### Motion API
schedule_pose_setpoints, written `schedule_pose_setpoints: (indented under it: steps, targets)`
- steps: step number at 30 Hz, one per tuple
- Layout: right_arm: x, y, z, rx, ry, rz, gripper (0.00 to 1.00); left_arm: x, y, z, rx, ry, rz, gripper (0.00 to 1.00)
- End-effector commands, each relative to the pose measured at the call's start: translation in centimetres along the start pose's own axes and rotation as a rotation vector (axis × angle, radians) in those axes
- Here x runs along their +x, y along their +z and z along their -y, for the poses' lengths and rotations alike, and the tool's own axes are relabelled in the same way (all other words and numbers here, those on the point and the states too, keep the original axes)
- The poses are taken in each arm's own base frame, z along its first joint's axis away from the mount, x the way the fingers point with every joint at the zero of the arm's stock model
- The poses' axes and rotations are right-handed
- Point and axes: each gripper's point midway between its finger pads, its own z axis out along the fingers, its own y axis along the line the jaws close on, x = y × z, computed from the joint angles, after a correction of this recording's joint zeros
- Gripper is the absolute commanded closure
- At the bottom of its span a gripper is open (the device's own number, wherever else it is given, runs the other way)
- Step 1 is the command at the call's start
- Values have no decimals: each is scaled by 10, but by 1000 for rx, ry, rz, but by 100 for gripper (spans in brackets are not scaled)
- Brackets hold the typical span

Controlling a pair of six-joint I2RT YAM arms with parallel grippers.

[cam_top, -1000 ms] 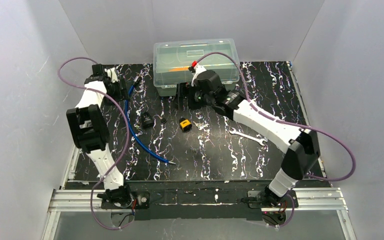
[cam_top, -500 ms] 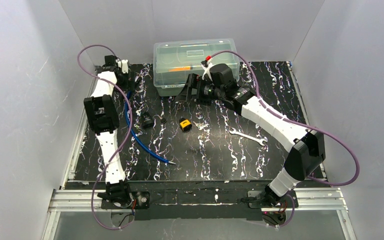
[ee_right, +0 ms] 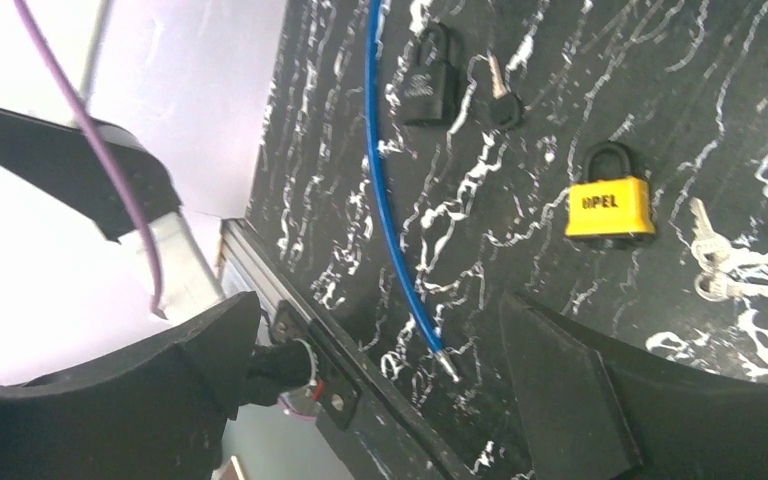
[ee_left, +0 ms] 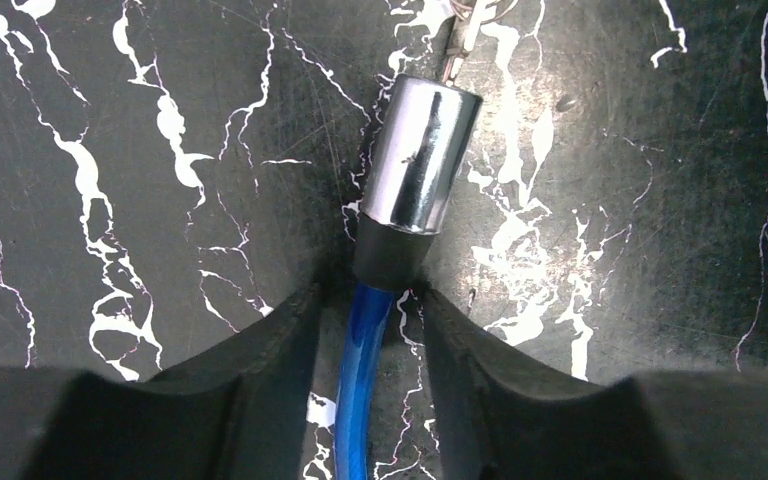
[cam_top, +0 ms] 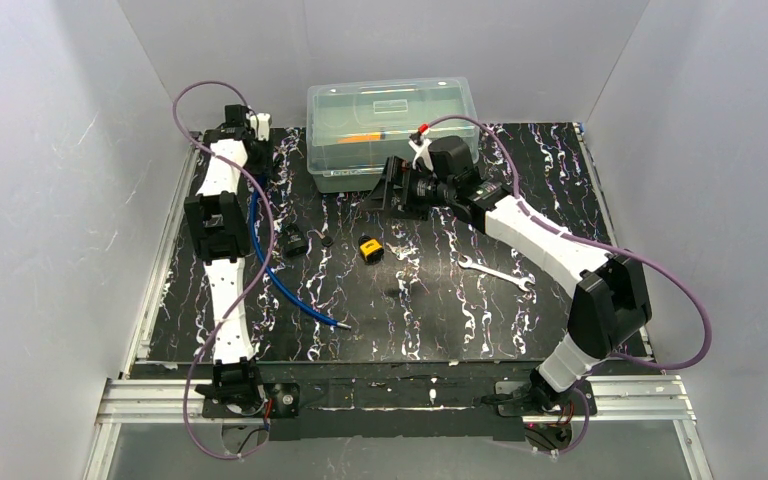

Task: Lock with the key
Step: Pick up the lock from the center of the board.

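My right gripper [ee_right: 380,310], its fingers spread wide and holding nothing, is hovering beyond the little yellow padlock [ee_right: 609,205]. The small silvery metal key bunch [ee_right: 712,258] is lying on the black marbled table [cam_top: 560,160], just beside that padlock on my right-arm side. Well apart from the padlock, my left gripper [ee_left: 368,305] is narrowly straddling a blue hose [ee_left: 360,400] below its chrome end fitting [ee_left: 420,150]. It is not pinching.

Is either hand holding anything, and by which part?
Nothing is gripped. The left hand straddles the blue cable just below its black collar, gaps both sides; the right hand is open and empty.
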Motion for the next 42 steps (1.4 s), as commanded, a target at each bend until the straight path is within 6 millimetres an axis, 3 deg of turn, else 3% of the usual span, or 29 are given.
schedule_pose_setpoints:
  steps: [1, 7, 10, 12, 20, 26, 31, 42]
  targets:
    - [-2, -3, -1, -52, -136, 15, 2, 21, 0, 0, -43, 58, -98, 66]
    - [-1, -12, 3, -43, -292, 12, 2, 26, -2, -10, -59, 51, -113, 82]
    - [-5, -17, 5, -15, -337, 27, 2, 19, -10, -21, -74, 13, -85, 97]
    - [-5, -20, 3, -21, -359, 25, 2, 10, -21, -27, -79, -6, -53, 100]
    - [-11, -31, -17, -89, -415, 56, 2, -26, -100, -31, -85, 0, 97, 100]
    - [-20, -43, -32, -135, -523, 95, 2, -36, -173, -18, -45, -30, 196, 100]
    - [-8, -58, -42, -238, -644, 51, 2, -32, -236, 11, 51, -43, 275, 100]
    - [-3, -83, -41, -212, -754, 111, 2, 11, -370, 115, 420, -94, 424, 100]
